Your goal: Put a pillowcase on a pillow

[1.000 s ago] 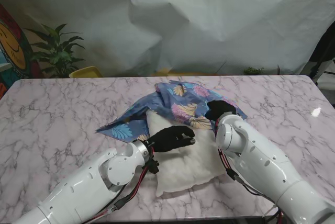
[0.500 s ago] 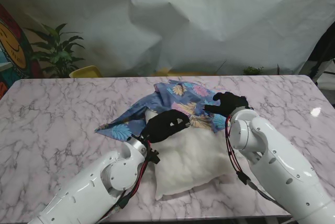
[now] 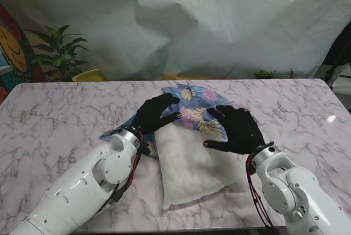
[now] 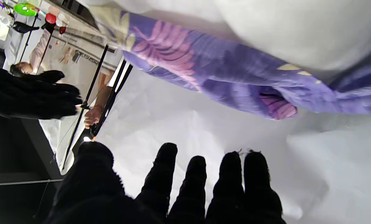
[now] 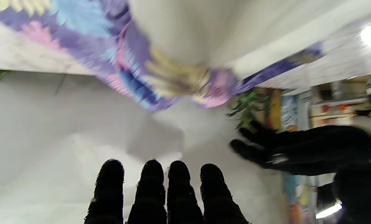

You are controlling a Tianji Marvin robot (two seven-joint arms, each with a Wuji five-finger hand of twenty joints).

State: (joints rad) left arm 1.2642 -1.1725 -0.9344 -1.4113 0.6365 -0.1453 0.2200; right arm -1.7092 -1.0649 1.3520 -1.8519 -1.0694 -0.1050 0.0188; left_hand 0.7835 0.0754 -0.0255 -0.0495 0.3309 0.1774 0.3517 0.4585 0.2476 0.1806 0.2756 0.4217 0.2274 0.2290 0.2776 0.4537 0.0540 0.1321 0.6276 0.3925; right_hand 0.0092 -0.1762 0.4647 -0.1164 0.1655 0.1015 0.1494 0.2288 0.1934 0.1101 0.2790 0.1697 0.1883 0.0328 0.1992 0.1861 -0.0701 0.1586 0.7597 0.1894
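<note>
A white pillow [image 3: 189, 161] lies on the marble table, its far end under a blue floral pillowcase [image 3: 189, 103]. My left hand [image 3: 155, 112] hovers over the pillow's far left corner, fingers spread, holding nothing. My right hand [image 3: 236, 129] is raised above the pillow's right side, palm down and fingers apart, also holding nothing. Each wrist view shows the pillowcase [image 4: 222, 77] [image 5: 160, 77] over the pillow [image 4: 297, 31] and straight black fingers [image 4: 197, 186] [image 5: 163, 193] gripping nothing.
The marble table [image 3: 55, 119] stretches wide to both sides. A white backdrop sheet [image 3: 219, 21] hangs behind it. A potted plant [image 3: 60, 54] and a yellow object [image 3: 90, 74] stand past the far left edge.
Both hands have lifted off the pillow and pillowcase. The left hand moved farther from me to the pillow's far left corner; the right hand drew back nearer to me and rose, fingers spreading.
</note>
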